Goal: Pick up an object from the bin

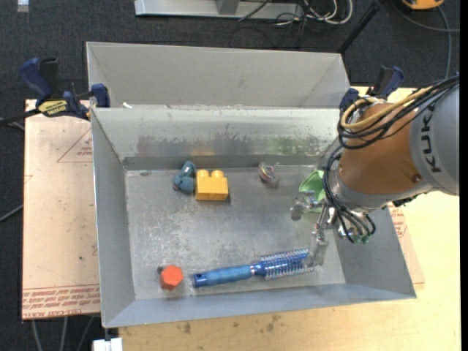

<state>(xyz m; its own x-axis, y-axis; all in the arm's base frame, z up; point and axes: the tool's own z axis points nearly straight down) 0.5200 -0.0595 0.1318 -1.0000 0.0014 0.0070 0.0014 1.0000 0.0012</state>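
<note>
My gripper [319, 251] hangs low at the right side of the bin, under the orange cover. Its tip is right at the bristle head of a blue hairbrush [248, 270], which lies flat along the bin's front wall with its handle pointing left. Whether the tip touches the brush I cannot tell. A green thing [313, 181] shows just behind the gripper, mostly hidden by the arm.
A small red-orange cap-like piece [171, 276] lies at the front left, beyond the brush handle. At the back wall sit a yellow block [211, 185], a blue-grey lump [184, 177] against its left side, and a small shiny piece [268, 172].
</note>
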